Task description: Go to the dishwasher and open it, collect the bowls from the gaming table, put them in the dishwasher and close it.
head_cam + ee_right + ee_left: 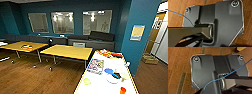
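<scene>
In the head view the gaming table, long and with a white top, stands in the lower right part of the picture and runs away from the camera toward a blue wall. On it lies a colourful board game, and nearer to the camera are the bowls: a blue bowl, a white bowl just beside it, and a pale green bowl close to the table's left edge. An orange cup stands at the near end. To the left of this table are two yellow-topped tables on a brown wooden floor, and behind them a dark sofa stands against the wall under three windows. Both wrist views look down on wooden floor past the robot's own dark plate. For both grippers I cannot tell whether the jaws are open or closed.
</scene>
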{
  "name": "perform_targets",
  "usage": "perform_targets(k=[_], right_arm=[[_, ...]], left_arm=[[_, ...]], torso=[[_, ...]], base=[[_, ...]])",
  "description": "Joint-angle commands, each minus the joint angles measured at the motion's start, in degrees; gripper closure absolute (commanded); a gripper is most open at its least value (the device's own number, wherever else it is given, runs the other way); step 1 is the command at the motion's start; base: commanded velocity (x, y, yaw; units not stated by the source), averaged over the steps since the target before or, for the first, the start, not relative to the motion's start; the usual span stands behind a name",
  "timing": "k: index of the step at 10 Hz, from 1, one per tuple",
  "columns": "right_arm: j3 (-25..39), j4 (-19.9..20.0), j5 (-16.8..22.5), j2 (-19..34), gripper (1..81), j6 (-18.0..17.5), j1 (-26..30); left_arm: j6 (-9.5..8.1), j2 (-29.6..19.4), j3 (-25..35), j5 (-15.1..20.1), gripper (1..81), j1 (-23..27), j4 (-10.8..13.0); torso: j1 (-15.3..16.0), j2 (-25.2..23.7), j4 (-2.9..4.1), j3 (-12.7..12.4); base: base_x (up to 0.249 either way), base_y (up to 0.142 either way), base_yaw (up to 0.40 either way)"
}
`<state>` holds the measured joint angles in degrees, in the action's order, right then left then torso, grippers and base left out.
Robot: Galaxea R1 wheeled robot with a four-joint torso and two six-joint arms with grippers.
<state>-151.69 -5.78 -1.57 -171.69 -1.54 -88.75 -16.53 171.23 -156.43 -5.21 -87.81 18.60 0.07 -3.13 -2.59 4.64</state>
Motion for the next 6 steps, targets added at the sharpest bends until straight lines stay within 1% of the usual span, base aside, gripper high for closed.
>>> perform_targets(k=[1, 5, 6], right_arm=[[-0.1, 0.3, 2.9, 0.2, 1.0, -0.1, 2.6], [-0.1, 0.2, 2.9, 0.2, 1.0, 0.0, 2.6], [-0.1, 0.2, 2.9, 0.2, 1.0, 0.0, 2.6]], left_arm=[[0.18, -0.4, 0.0, 2.6, 1.0, 2.5, -0.1], [0.18, -0.3, 0.0, 2.6, 1.0, 2.5, 0.1], [0.18, -0.4, 0.0, 2.6, 1.0, 2.5, 0.0]], torso=[[0.0, 0.0, 0.00, 0.0], [0.0, 0.0, 0.00, 0.0], [0.0, 0.0, 0.00, 0.0]], base=[[0.000, 0.000, -0.361], [0.000, 0.000, -0.361], [0.000, 0.000, -0.285]])
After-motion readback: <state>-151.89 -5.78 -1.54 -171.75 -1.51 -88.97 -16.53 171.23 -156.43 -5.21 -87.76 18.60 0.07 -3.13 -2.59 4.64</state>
